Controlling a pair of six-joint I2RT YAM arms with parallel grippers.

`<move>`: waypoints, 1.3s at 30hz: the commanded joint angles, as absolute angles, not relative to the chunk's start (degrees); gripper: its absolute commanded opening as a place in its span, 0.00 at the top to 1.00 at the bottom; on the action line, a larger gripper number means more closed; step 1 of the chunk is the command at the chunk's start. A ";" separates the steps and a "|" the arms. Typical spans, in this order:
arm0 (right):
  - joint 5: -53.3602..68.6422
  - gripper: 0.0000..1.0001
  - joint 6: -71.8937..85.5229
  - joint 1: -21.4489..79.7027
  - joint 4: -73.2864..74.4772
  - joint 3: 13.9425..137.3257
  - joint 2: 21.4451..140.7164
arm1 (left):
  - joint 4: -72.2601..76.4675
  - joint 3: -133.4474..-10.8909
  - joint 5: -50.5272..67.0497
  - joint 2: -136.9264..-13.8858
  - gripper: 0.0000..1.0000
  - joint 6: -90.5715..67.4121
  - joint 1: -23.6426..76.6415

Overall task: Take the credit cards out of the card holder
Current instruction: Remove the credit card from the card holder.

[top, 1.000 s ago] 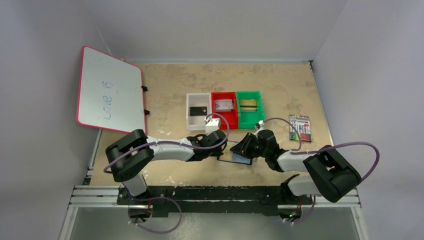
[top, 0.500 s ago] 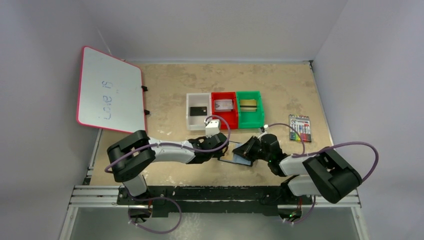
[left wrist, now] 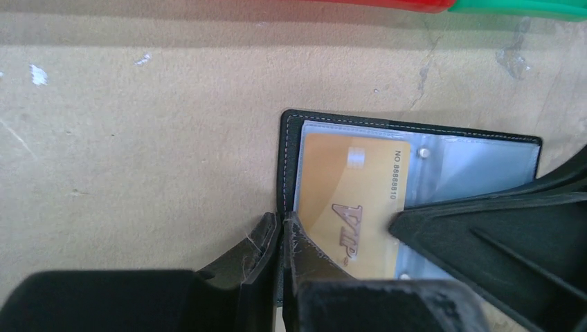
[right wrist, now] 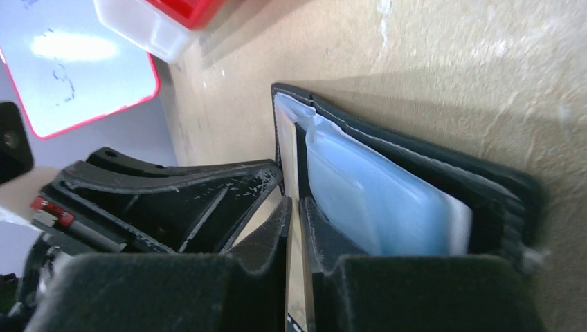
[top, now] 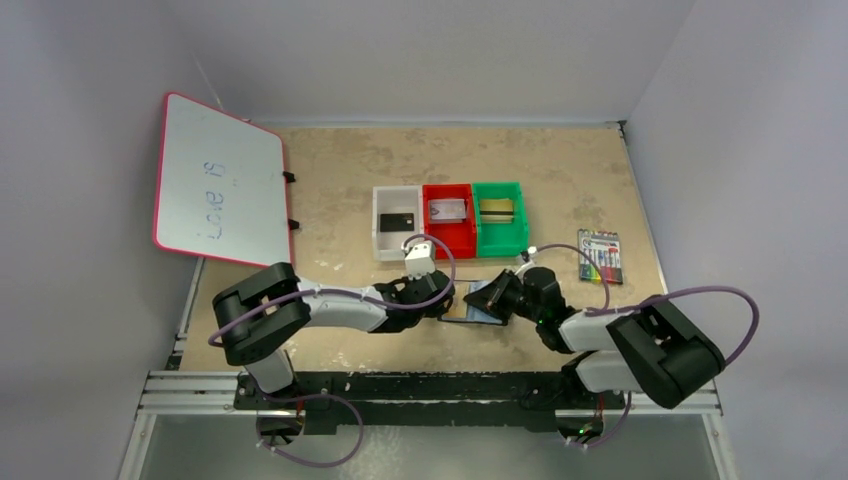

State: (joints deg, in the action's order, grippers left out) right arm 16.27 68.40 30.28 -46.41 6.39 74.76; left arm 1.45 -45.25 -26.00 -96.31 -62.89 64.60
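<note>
Four cards in view. Three lie in bins, one each: black card (top: 397,221) in the white bin (top: 384,247), silver-grey card (top: 447,209) in the red bin (top: 450,240), gold card (top: 497,209) in the green bin (top: 500,238). The bins stand in a touching row at mid-table.

The fourth, a second gold card (left wrist: 346,200) marked "VIP", sits under a clear sleeve in the one card holder (left wrist: 471,162).

Holder: lies open on the table (top: 340,170) just in front of the red bin, between the two grippers. Its long axis runs left-right across the table. Black stitched border outside, pale blue sleeves inside. The card's print runs down the left wrist picture, crosswise to the holder's long axis.

Left gripper (left wrist: 280,238): fingers all but together, pinching the holder's black left edge.

Right gripper (right wrist: 295,228): fingers nearly closed on a thin clear leaf of the holder, which is lifted off the rest of the stack.

The two grippers face each other over the holder, close together.

Also present: one red-framed whiteboard (top: 220,180) at far left and one pack of markers (top: 600,256) at right, well apart from the holder.
</note>
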 commanded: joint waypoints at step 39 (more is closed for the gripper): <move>17.29 0.93 66.54 30.28 -34.97 6.92 64.09 | -0.36 -43.91 -26.95 -92.71 1.00 -66.15 66.01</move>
